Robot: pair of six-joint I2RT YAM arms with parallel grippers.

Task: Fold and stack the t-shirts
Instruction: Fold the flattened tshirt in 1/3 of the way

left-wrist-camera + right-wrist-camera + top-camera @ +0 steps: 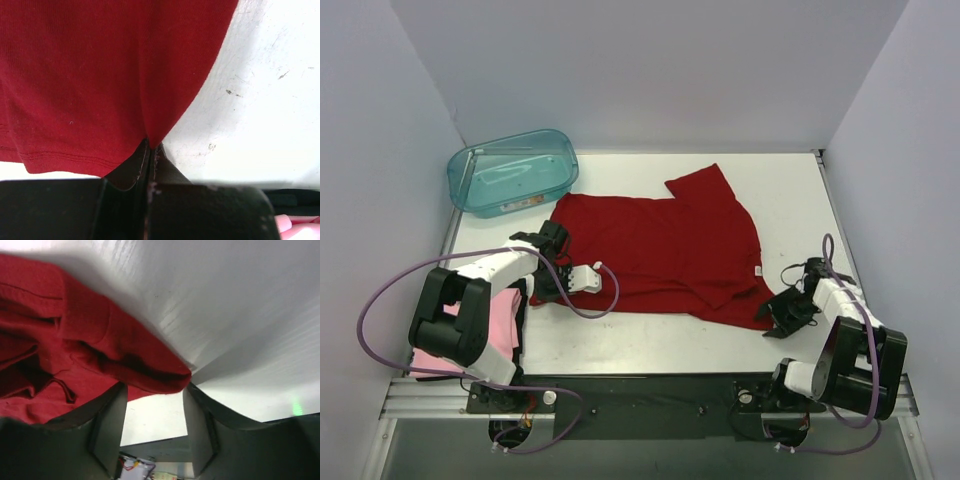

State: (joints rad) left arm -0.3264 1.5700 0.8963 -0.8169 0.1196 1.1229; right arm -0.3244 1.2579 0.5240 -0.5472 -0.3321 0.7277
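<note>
The dark red t-shirt [660, 250] lies partly folded on the white table [670, 345], its small white label [757, 270] near its right edge. My left gripper [552, 262] is at the shirt's left edge. In the left wrist view it [150, 146] is shut, pinching a fold of the red cloth [90, 75]. My right gripper [782, 312] is at the shirt's front right corner. In the right wrist view it [155, 390] is open, with a rolled edge of the red cloth [100, 350] lying at its fingertips. The pale pink t-shirt [492, 318] lies at the front left, partly under my left arm.
A translucent teal plastic tub [513, 172] stands at the back left, close to the red shirt's far left corner. Grey walls close in the table at the left, back and right. A purple cable [570, 300] loops off the left arm over the table.
</note>
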